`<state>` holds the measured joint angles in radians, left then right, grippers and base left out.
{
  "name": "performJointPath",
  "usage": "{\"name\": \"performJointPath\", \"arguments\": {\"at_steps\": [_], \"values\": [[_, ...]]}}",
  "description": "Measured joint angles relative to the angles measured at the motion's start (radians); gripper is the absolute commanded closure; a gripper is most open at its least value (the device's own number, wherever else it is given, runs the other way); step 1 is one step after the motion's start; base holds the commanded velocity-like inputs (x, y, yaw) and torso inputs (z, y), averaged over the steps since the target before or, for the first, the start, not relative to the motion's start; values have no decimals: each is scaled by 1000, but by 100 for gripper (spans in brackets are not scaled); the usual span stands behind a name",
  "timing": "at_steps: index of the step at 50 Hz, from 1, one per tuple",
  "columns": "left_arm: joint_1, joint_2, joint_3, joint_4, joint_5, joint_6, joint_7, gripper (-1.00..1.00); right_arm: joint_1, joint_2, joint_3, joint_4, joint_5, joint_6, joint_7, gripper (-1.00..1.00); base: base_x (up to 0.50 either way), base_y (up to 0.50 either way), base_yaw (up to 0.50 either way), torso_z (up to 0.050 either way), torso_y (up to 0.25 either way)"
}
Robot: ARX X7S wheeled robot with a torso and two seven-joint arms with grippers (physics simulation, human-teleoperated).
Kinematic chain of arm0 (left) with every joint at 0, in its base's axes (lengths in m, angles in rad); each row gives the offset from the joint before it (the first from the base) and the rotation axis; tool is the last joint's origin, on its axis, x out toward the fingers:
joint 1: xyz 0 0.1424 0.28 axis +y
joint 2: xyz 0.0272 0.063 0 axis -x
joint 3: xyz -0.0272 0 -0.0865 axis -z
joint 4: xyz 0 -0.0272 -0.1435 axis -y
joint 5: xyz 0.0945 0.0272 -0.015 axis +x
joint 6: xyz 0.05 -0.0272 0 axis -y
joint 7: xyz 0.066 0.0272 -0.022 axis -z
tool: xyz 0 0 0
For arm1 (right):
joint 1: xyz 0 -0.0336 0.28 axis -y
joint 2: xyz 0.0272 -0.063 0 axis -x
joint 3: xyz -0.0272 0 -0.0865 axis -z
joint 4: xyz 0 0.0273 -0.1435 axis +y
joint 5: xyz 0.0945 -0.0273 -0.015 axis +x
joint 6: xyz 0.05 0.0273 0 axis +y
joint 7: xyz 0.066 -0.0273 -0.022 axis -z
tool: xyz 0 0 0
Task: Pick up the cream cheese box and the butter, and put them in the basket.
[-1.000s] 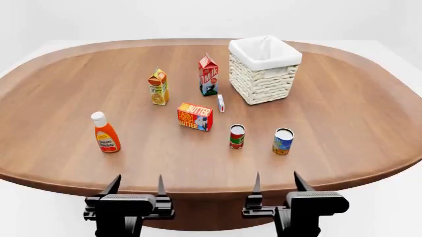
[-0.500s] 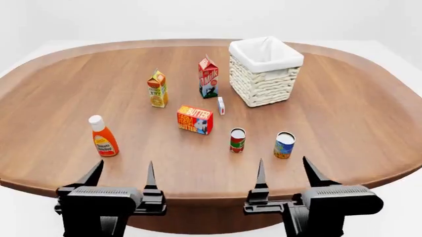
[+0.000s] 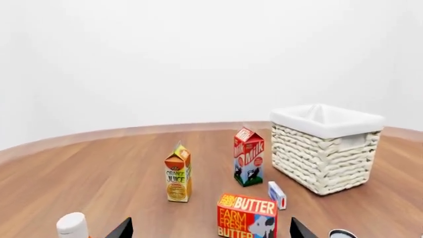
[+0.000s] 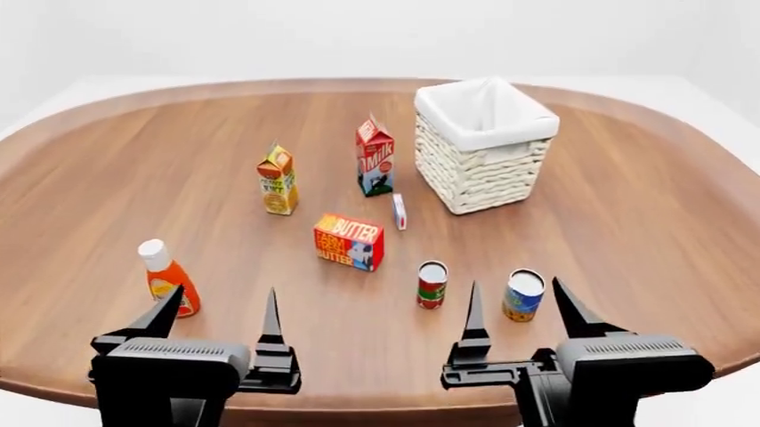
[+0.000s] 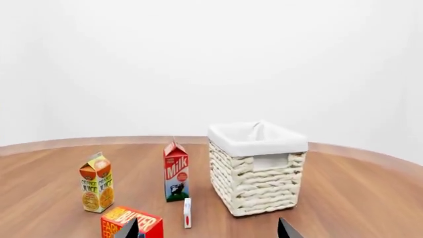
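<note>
The butter [image 4: 348, 241] stands mid-table, a red and yellow box with a blue patch. Just behind it to the right, the cream cheese box [image 4: 400, 212] stands on edge, thin and white. The white wicker basket [image 4: 481, 173] sits at the back right. My left gripper [image 4: 224, 294] and right gripper [image 4: 514, 285] hover open and empty over the near table edge, well short of both boxes. The left wrist view shows the butter [image 3: 246, 217], the cream cheese box [image 3: 277, 194] and the basket [image 3: 324, 158] ahead. The right wrist view shows the butter [image 5: 142, 218], the cream cheese box [image 5: 187, 213] and the basket [image 5: 258, 173].
A milk carton [image 4: 374, 157] and an orange juice carton [image 4: 278, 181] stand behind the butter. A ketchup bottle [image 4: 166, 277] is just ahead of my left gripper. Two cans [image 4: 432, 285] [image 4: 522, 295] stand right in front of my right gripper.
Both grippers have moved forward from below the table's front edge to above it, still open. The view has shifted with them, so the objects sit lower in the frame.
</note>
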<state>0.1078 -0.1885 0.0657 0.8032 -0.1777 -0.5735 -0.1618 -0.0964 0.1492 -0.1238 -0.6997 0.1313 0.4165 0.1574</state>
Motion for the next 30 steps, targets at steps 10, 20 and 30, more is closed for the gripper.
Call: {"name": "performJointPath", "arguments": {"at_steps": [10, 20, 30], "values": [[1, -7, 3, 4, -6, -1, -7, -100, -5, 10, -3, -9, 17, -12, 1, -100, 500, 0, 0, 0, 0], [0, -13, 6, 7, -12, -3, -14, -100, -6, 18, -7, -13, 26, -15, 8, -100, 500, 0, 0, 0, 0], [-1, -19, 8, 7, -18, -3, -21, -100, -5, 26, -12, -14, 32, -17, 16, -100, 500, 0, 0, 0, 2]]}}
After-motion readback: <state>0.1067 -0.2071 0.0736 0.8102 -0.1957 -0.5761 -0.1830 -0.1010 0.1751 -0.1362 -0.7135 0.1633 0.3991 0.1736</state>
